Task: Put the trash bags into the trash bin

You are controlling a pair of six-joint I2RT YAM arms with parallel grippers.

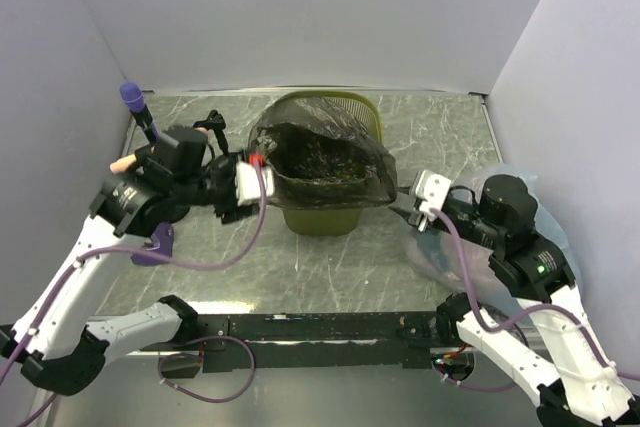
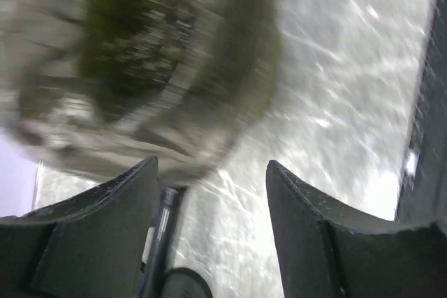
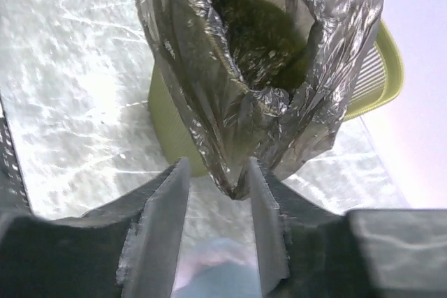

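Observation:
The olive-green trash bin (image 1: 322,219) stands upright mid-table. A dark grey translucent trash bag (image 1: 325,152) is spread over its mouth and sags inside, with its right corner sticking out past the rim. My left gripper (image 1: 263,173) is at the bag's left edge. In the blurred left wrist view it (image 2: 211,165) is open and empty, with the bag (image 2: 209,102) just ahead. My right gripper (image 1: 407,202) is at the bag's right corner. In the right wrist view it (image 3: 218,164) is open, and the bag (image 3: 209,88) hangs its tip between the parted fingers, against the right one, in front of the bin (image 3: 171,137).
A clear bluish bag (image 1: 525,209) with pinkish contents lies at the right wall under my right arm, and shows below the right fingers (image 3: 216,270). A purple-tipped stick (image 1: 133,99) stands by the left wall. Grey walls close in the left, back and right sides.

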